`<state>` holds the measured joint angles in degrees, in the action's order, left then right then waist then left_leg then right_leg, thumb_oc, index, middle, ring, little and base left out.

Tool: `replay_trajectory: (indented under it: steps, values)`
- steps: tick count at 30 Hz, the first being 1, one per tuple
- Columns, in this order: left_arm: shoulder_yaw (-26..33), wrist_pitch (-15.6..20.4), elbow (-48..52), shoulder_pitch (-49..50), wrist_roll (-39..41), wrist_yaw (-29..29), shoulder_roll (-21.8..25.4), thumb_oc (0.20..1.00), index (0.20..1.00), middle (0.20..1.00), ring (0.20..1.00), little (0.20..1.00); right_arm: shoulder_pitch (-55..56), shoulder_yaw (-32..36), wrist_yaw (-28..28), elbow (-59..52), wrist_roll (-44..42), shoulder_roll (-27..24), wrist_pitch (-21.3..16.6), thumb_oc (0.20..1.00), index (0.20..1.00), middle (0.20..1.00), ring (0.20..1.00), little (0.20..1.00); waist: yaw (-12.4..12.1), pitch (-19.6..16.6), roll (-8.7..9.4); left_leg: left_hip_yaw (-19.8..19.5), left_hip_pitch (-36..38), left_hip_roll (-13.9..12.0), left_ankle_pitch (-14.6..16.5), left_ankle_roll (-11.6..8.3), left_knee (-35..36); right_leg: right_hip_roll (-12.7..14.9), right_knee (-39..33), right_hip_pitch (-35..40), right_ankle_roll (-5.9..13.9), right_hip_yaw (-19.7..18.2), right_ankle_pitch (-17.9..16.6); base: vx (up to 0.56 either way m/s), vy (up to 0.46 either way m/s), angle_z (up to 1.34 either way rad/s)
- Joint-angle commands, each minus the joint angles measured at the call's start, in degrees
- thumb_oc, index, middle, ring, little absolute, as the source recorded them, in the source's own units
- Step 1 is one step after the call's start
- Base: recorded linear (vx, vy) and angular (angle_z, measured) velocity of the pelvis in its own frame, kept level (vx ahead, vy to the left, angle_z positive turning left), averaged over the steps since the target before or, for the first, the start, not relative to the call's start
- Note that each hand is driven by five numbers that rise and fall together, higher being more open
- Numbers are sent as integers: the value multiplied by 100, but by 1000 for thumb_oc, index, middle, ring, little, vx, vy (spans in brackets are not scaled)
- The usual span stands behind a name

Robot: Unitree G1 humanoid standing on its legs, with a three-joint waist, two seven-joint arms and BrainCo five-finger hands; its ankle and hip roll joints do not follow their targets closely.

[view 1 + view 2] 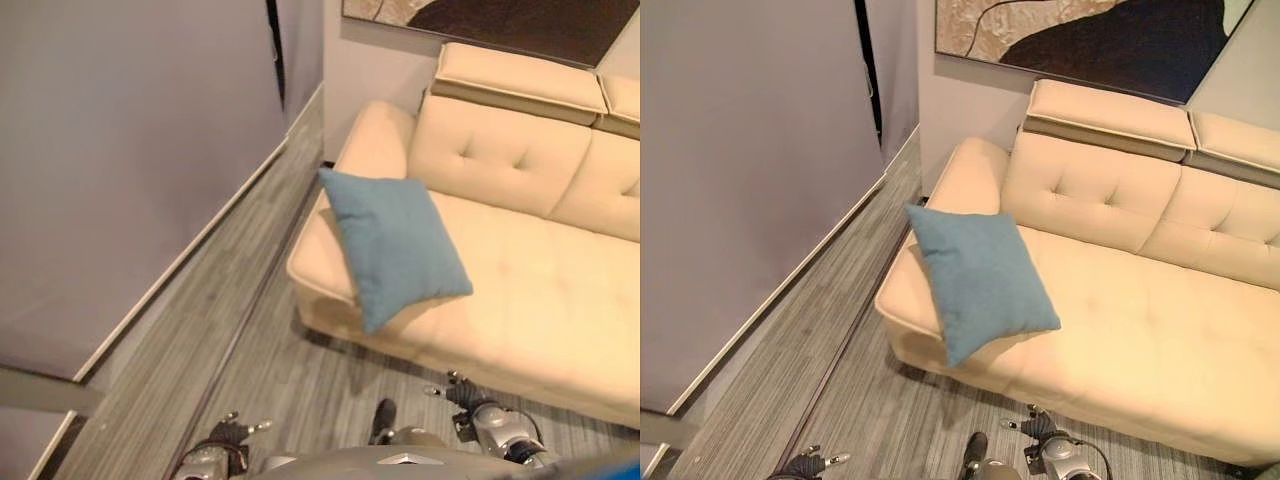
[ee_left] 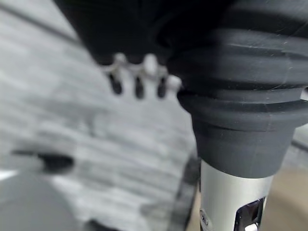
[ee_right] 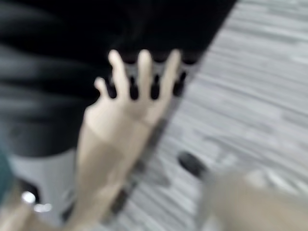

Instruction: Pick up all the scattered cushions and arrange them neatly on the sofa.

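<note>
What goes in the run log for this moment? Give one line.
blue cushion: leaning on cream sofa seat by armrest | left hand: low, over floor, open, empty | right hand: low, before sofa front, open, empty

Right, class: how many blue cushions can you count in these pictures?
1. The blue cushion sits tilted on the cream sofa's seat near its armrest end, one corner overhanging the front edge. Others may lie outside the views.
</note>
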<state>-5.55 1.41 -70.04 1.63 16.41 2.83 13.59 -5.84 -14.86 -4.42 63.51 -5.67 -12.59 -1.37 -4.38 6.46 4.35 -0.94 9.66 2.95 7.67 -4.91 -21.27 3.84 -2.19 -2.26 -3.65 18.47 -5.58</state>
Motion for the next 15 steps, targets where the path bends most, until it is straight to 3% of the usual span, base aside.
replay_trajectory:
  steps: [1, 5, 6, 7, 10, 15]
  values:
    - [-85, 91, 154, -571, 96, 20, 191, 1000, 1000, 1000, 1000, 1000, -181, -58, -102, -61, -318, -212, -131, 1000, 1000, 1000, 1000, 1000, -51, 578, 148, -283, -693, -701, -682, -82, 128, 239, 102, 130, 850, 101, 305, 68, -168, 13]
    - [-236, 85, 186, -669, 45, 30, 127, 1000, 1000, 1000, 1000, 1000, -253, 4, -116, -64, -466, -278, -132, 1000, 1000, 1000, 1000, 1000, -102, 642, 216, -180, -1118, -378, -280, 109, 698, 186, -113, 314, 903, 43, 418, 102, -63, -6]
    - [-236, 85, 186, -669, 45, 30, 127, 1000, 1000, 1000, 1000, 1000, -253, 4, -116, -64, -466, -278, -132, 1000, 1000, 1000, 1000, 1000, -104, 644, 216, -179, -1116, -379, -280, 109, 699, 185, -113, 316, 903, 42, 418, 179, 60, -26]
    - [-280, 66, 249, -621, -65, 21, 91, 1000, 1000, 1000, 1000, 1000, -200, 75, -142, -117, -443, -294, -141, 1000, 1000, 1000, 1000, 1000, -78, 563, 103, 125, -1287, -238, -595, 199, 1668, 76, -151, 422, 925, 66, 513, 130, 60, 4]
    - [-216, 78, 174, -561, -78, 48, 95, 1000, 1000, 1000, 1000, 1000, -199, 47, -138, -60, -359, -284, -124, 1000, 1000, 1000, 1000, 1000, -224, 573, 84, -178, -1260, -44, -635, 215, 1672, 46, 7, 448, 925, -105, 605, 108, 74, 18]
    - [-41, 110, 205, -420, 173, 82, 98, 1000, 1000, 1000, 1000, 1000, -264, 72, -129, -116, -296, -205, -134, 1000, 1000, 1000, 1000, 1000, -234, 555, 14, -206, -990, 40, -590, 443, 1899, 215, 888, 169, 1054, -197, 613, 59, 137, -53]
